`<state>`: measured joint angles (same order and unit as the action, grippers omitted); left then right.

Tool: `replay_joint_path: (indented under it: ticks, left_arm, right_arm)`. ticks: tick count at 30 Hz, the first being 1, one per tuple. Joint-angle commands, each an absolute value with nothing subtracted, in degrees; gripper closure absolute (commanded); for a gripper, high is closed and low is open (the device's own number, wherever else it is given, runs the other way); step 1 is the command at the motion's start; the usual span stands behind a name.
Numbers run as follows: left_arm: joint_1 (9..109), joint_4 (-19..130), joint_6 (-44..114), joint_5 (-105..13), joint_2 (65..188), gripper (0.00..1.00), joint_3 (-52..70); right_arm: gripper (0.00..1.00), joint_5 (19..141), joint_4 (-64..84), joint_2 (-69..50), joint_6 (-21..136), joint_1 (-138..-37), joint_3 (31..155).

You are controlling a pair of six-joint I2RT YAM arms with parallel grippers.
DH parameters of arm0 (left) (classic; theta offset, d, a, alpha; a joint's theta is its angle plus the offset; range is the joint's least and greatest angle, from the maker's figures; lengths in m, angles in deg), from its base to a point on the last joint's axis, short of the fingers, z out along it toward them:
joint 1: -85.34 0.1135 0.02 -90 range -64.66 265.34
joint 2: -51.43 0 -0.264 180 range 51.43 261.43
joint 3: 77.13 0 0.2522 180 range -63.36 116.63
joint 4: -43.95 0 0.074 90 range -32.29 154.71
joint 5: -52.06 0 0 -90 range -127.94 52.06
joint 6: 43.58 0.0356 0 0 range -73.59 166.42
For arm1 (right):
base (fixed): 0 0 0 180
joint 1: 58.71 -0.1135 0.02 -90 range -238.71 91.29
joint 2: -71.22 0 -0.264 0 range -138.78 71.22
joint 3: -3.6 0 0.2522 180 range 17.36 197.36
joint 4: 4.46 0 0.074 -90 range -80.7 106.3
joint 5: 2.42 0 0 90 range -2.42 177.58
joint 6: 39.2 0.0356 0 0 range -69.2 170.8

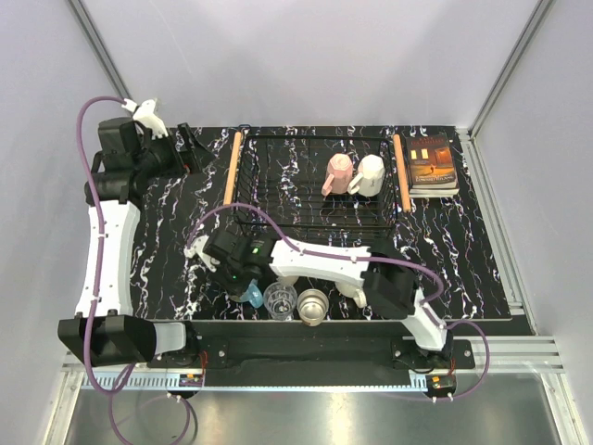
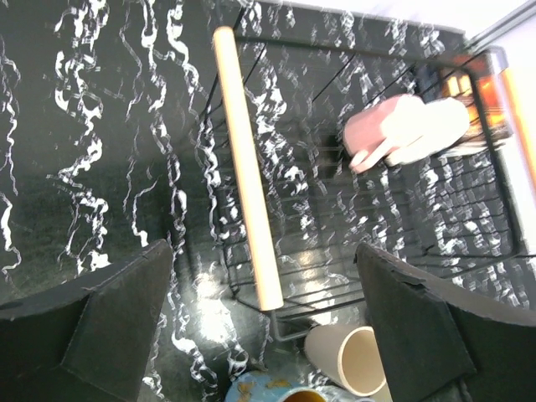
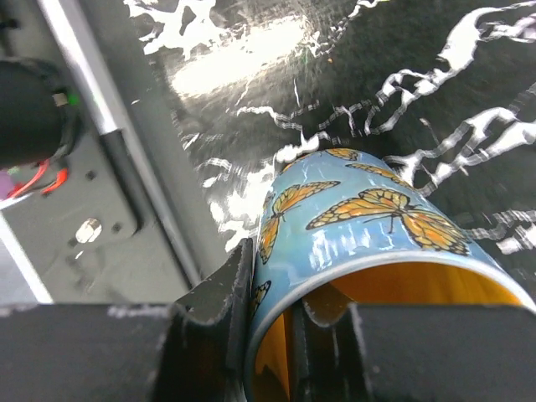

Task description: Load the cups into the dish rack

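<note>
The black wire dish rack [image 1: 278,199] with wooden rod handles stands at the back centre. A pink mug [image 1: 338,174] and a white mug [image 1: 369,175] sit in its right end. My right gripper [image 1: 248,283] is shut on the rim of a blue butterfly mug [image 3: 368,226] with an orange inside, one finger inside it and one outside, near the table's front edge. Right of it stand a clear glass tumbler [image 1: 280,299] and a pale cup [image 1: 313,306]. A cream cup [image 2: 352,358] stands upright by the rack's near left corner. My left gripper [image 1: 190,141] stands open and empty at the back left.
An orange-brown book [image 1: 431,163] lies at the back right beside the rack. The rack's left wooden handle [image 2: 244,159] runs between my left fingers in the wrist view. The table's metal front rail [image 3: 126,159] is close to the blue mug.
</note>
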<state>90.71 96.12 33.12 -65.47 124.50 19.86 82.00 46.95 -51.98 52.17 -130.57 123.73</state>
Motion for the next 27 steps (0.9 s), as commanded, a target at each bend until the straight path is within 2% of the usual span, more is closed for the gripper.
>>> replay_joint_path:
  ticks: [1, 11, 15, 17, 20, 27]
  left_arm:
    - [91.9, 91.7, 28.7, -69.3, 122.9, 0.01, 26.3]
    - [93.3, 89.3, 21.4, -72.8, 124.3, 0.01, 32.2]
    - [94.0, 82.8, 12.1, -84.9, 125.0, 0.01, 30.3]
    - [93.6, 78.7, 3.6, -92.7, 125.9, 0.02, 27.4]
    - [89.7, 73.9, -0.8, -97.9, 126.4, 0.06, 24.6]
    - [76.7, 72.9, 1.2, -92.8, 125.0, 0.07, 18.6]
  right_arm:
    - [1.00, 82.4, 43.1, -33.2, 53.5, -129.5, 125.8]
    - [1.00, 79.1, 30.0, -8.6, 60.1, -123.5, 115.6]
    - [1.00, 74.1, 11.5, 4.6, 69.5, -112.6, 96.8]
    - [1.00, 70.7, 0.7, 9.8, 76.8, -105.0, 91.7]
    - [1.00, 65.8, -6.6, 10.9, 84.2, -97.4, 86.6]
    - [1.00, 61.8, -23.1, 7.6, 97.4, -90.0, 85.0]
